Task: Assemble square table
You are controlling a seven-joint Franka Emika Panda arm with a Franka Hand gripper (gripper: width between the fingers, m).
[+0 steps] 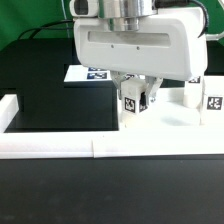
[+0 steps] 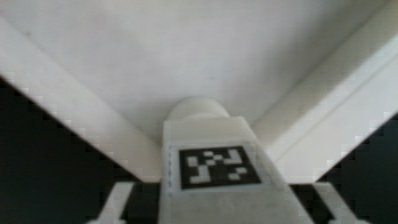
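Inspection found the gripper (image 1: 135, 100) lowered over a white tagged leg (image 1: 131, 102) standing upright on the white table plate, just inside the white border rail (image 1: 60, 142). The fingers (image 1: 150, 97) stood on either side of the leg, closed against its flanks. The wrist view showed the leg (image 2: 214, 150) centred below the camera, tag facing it, with the square table plate (image 2: 196, 45) lying flat beneath. Two further legs (image 1: 214, 102) stood upright at the exterior view's right, well apart from the gripper.

Assessment of handling: the leg appeared a small, rigid plastic piece, judged light and not fragile. Its smooth faces were likely somewhat slippery, so a firm, square hold seemed advisable. The best hold was judged to be across its two opposite flat sides, around mid-height, keeping it vertical for screwing into its corner socket.
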